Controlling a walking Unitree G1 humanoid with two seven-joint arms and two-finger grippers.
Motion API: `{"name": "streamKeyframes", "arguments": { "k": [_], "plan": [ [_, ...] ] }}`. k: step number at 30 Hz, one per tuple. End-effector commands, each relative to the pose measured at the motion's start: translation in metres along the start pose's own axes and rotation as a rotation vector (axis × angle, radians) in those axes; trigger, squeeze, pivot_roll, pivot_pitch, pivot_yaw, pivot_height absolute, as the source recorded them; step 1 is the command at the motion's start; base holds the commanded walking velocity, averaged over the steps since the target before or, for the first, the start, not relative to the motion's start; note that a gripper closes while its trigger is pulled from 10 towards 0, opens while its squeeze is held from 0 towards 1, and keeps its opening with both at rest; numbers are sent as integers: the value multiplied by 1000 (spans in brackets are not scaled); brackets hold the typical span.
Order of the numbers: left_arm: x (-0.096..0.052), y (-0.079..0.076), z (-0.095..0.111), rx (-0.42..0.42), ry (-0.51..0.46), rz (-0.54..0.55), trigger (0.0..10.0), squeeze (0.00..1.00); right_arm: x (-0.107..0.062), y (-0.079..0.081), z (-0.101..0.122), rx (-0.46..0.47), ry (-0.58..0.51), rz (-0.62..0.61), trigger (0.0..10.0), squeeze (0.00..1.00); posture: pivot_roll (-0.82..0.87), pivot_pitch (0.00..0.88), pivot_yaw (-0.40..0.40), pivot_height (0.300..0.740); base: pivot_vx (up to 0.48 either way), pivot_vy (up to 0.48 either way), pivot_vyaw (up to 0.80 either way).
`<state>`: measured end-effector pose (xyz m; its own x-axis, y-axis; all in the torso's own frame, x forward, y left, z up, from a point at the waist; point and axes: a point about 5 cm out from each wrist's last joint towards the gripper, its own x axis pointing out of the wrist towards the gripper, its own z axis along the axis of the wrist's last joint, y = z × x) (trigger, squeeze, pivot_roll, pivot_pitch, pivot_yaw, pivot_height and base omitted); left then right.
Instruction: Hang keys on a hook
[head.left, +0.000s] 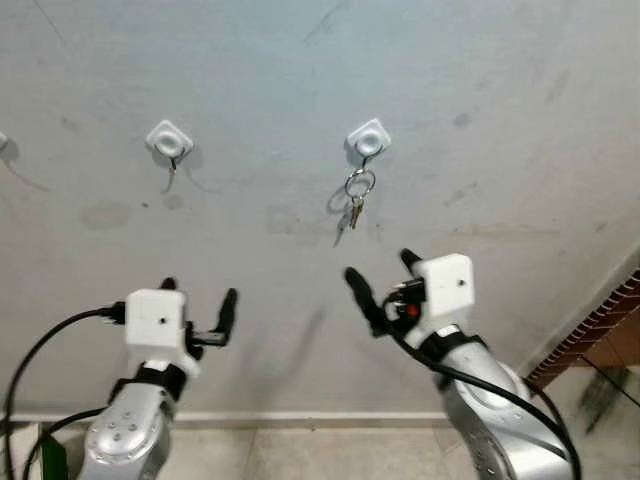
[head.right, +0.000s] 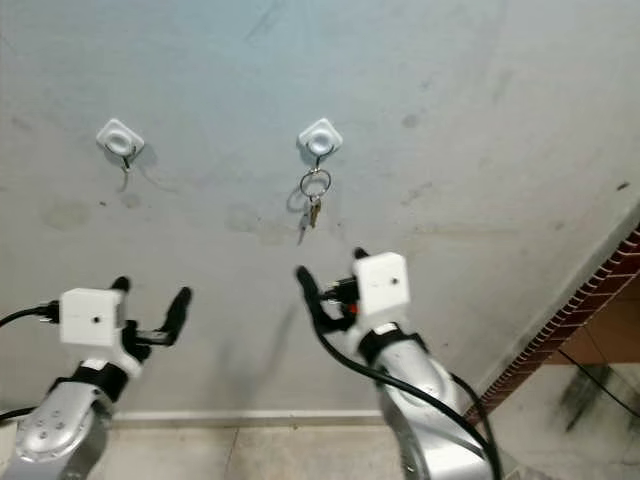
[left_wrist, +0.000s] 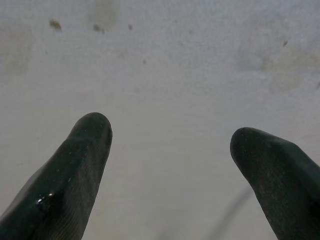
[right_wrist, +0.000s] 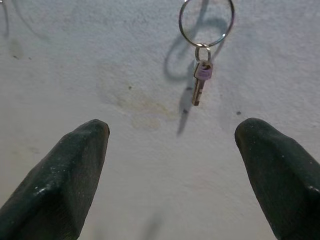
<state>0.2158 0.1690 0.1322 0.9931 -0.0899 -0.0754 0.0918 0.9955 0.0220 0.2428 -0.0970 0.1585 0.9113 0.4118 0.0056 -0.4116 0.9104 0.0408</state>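
Observation:
A small key on a silver ring (head.left: 358, 192) hangs from a white wall hook (head.left: 368, 139) on the grey wall. In the right wrist view the key (right_wrist: 200, 82) dangles from the ring (right_wrist: 206, 22) above the gap between the two black fingers. My right gripper (head.left: 384, 278) is raised just below the key, open and holding nothing. A second white hook (head.left: 169, 140) to the left is bare. My left gripper (head.left: 199, 297) stands open below that hook, facing the bare wall.
The wall (head.left: 480, 90) is stained grey plaster with a white skirting (head.left: 300, 416) at the floor. A brick-patterned edge (head.left: 590, 335) runs at the lower right. A black cable (head.left: 40, 350) loops from the left arm.

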Motion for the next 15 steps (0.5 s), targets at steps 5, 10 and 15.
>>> {"name": "streamKeyframes", "arguments": {
  "k": [5,10,15],
  "plan": [
    [0,-7,0,-2,11,-36,10000,0,-1,-7,-2,-7,11,-40,10000,0,155,17,22,740,0,480,0],
    [2,-8,1,5,19,-55,10000,0,1,-7,-3,4,9,-58,10000,0,162,16,41,740,0,480,0],
    [3,-7,1,15,23,-66,10000,0,2,-6,-4,12,10,-69,10000,0,160,13,52,740,0,480,0]
  ]
}}
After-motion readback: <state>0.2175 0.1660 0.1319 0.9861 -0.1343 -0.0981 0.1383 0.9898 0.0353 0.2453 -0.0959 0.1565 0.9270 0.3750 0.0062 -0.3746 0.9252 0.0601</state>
